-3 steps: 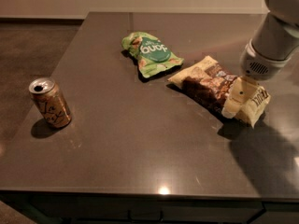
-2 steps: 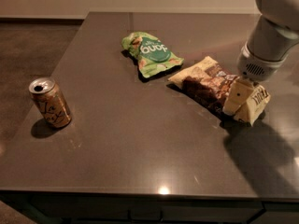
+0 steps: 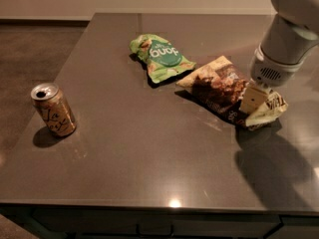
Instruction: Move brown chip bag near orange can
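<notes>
End effector (image 3: 255,99) on right end of brown chip bag (image 3: 219,86), likely for pickup; grip: cannot tell. Orange can (image 3: 53,109) well apart, left.

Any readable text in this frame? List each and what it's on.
Only one word reads.
Green bag: large white word, upside down, reads "dang".
Orange can: dark scribble, unreadable.
Brown chip bag: lettering too blurred.
Gripper, at the brown bag's right end: no text visible.
</notes>
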Robot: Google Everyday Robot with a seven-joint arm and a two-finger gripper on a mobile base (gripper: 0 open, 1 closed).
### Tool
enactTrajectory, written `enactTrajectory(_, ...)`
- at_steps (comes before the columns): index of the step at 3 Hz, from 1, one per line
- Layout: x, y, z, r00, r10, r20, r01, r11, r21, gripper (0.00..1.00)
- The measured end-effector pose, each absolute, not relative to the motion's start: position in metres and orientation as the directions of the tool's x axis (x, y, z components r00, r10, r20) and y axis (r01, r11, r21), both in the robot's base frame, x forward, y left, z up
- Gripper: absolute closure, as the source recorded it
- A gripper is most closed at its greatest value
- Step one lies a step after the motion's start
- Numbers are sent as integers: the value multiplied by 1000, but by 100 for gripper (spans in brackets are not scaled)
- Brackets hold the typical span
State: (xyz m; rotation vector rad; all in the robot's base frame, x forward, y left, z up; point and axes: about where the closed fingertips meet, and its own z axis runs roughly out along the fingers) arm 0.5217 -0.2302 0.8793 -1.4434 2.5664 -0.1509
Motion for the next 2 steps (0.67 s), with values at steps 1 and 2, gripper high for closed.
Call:
enactTrajectory(1, 508, -198, 898, -421, -893, -159, -874, 447, -192, 96)
enactTrajectory(2, 493, -163, 913, -325, -926, -191, -911, 361, -200, 100)
